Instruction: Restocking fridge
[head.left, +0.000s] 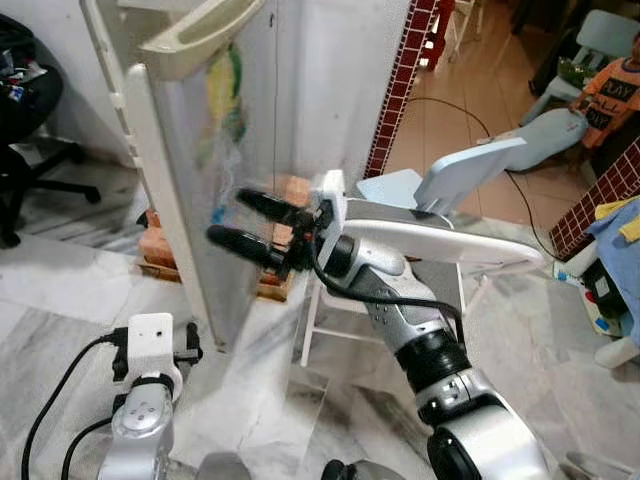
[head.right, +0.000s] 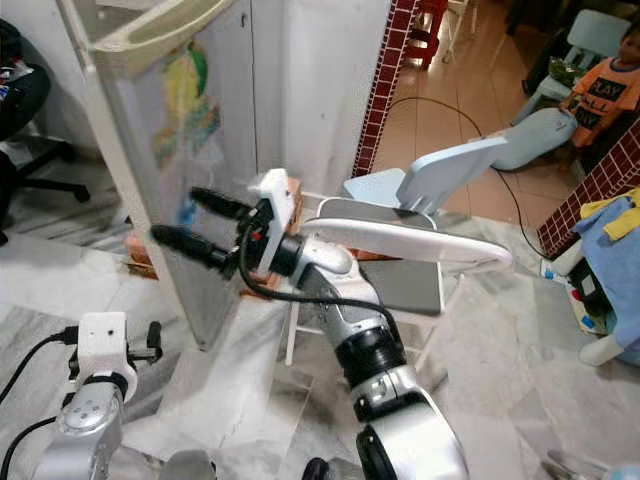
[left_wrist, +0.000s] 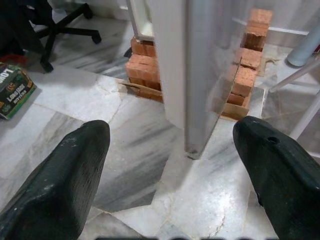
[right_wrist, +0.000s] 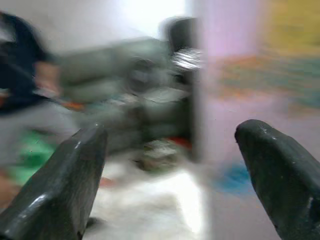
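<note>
On a grey marble floor (head.left: 60, 290), the fridge (head.left: 300, 90) stands on bricks (left_wrist: 145, 62) with its door (head.left: 185, 180) swung out, the right end effector (head.left: 262, 232) spread wide and empty at the door's edge, the left end effector (left_wrist: 175, 170) wide, low over the floor, chair (head.left: 440, 190) beside.

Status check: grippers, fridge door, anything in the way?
Right gripper open, raised at fridge door edge. Left gripper open, low. White chair close behind right arm.
</note>
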